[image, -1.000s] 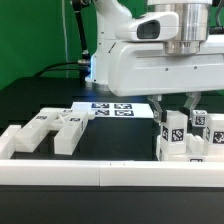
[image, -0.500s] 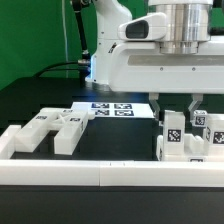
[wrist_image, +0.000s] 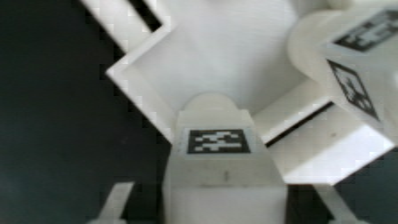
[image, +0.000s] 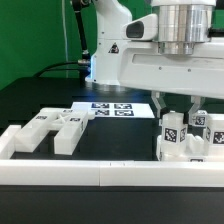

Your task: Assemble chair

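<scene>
My gripper [image: 175, 112] hangs at the exterior view's right, its two fingers [image: 158, 106] flanking the top of an upright white chair part [image: 173, 135] with a square tag on its face. The jaws are shut on this part. In the wrist view the same part [wrist_image: 219, 150] shows a rounded end and a tag, between the gripper [wrist_image: 226, 205] fingers. It stands among other tagged white chair parts [image: 205, 132], pressed close together. Flat white chair parts [image: 55, 125] lie at the exterior view's left.
A long low white border rail [image: 100, 172] runs along the front. The marker board [image: 112, 108] lies behind, under the arm's base. The wrist view shows a wide white slab [wrist_image: 196, 60] and another tagged block [wrist_image: 356, 50] beyond the held part.
The hand's body has turned about its own axis while its fingers stayed on the upright part. The part has kept its place.
</scene>
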Robot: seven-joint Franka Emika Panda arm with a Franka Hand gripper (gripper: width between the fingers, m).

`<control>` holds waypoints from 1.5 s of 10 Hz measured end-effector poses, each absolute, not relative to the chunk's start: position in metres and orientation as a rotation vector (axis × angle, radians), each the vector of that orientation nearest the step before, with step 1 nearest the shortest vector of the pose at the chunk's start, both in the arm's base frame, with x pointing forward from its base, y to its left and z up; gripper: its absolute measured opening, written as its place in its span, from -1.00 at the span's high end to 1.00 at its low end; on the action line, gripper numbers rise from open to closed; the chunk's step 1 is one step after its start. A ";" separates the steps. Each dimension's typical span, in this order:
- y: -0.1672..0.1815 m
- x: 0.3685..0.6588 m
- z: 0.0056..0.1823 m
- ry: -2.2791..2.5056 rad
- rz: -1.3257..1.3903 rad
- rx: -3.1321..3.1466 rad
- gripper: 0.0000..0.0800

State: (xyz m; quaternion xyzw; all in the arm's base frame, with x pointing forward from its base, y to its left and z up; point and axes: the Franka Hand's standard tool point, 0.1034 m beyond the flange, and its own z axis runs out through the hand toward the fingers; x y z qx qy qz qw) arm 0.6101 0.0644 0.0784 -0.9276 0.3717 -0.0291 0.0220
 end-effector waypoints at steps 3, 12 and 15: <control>0.066 0.611 0.079 1.471 -0.094 -2.721 0.28; 0.062 0.612 0.080 0.993 -0.097 -2.938 -0.60; 0.058 0.612 0.080 0.582 -0.105 -3.056 -0.62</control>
